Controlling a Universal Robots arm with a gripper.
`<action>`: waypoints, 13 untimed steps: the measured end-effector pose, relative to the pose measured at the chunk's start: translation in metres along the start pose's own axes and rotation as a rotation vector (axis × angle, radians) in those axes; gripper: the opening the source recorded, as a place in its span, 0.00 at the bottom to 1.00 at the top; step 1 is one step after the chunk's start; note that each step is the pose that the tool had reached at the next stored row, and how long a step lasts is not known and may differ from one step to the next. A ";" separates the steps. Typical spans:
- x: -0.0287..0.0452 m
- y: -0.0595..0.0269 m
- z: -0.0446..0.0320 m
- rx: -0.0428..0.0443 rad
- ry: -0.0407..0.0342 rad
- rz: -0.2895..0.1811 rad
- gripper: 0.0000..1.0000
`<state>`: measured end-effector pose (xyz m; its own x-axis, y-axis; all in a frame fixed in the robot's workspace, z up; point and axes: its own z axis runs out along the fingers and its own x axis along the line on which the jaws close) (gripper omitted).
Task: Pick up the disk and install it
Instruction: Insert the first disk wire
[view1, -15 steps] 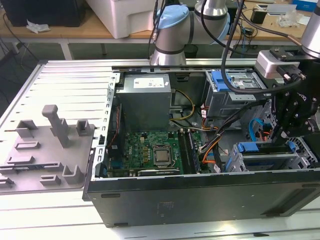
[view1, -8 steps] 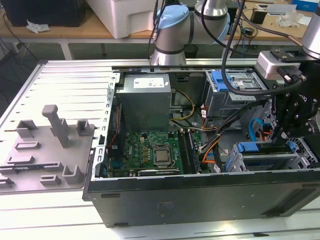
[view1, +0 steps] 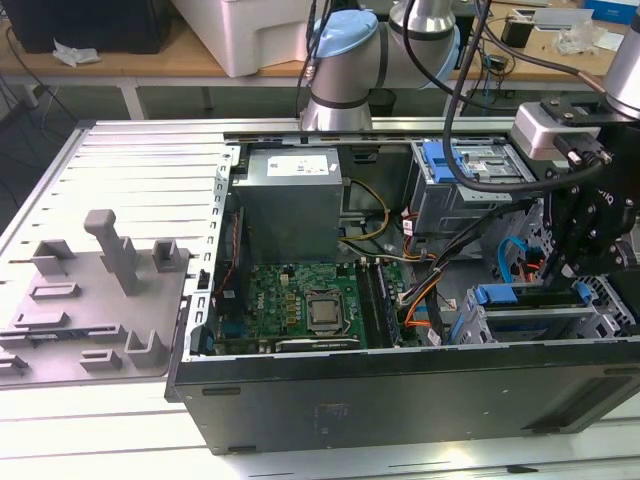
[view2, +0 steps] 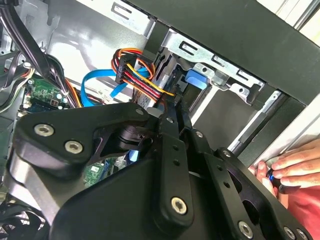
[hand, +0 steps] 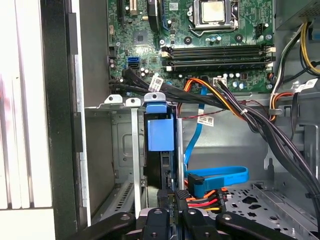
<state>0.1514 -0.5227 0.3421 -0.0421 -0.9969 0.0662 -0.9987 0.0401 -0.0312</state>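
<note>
An open black desktop computer case (view1: 400, 385) lies on its side on the bench. The black robot gripper (view1: 556, 272) reaches into its 3 o'clock end in the exterior view, above a grey metal drive cage (view1: 560, 325) at about 4 o'clock from the green motherboard (view1: 300, 310). The disk (hand: 160, 134), a flat drive in a blue plastic carrier, stands on edge in a slot of that cage, just ahead of the gripper (hand: 175, 199). Whether the gripper is clamped on it or loose cannot be told. A large grey metal box (view1: 290, 200) sits at 12 o'clock from the motherboard. In the second wrist view, a person's hand (view2: 292, 167) rests outside the case wall.
</note>
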 end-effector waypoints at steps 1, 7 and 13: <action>0.0001 0.0000 0.0002 0.0000 -0.0009 0.001 0.16; 0.0005 0.0000 0.0013 -0.0003 -0.0036 0.002 0.16; 0.0009 0.0000 0.0023 -0.0004 -0.0049 0.003 0.16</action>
<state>0.1514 -0.5238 0.3399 -0.0449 -0.9971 0.0612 -0.9986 0.0431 -0.0310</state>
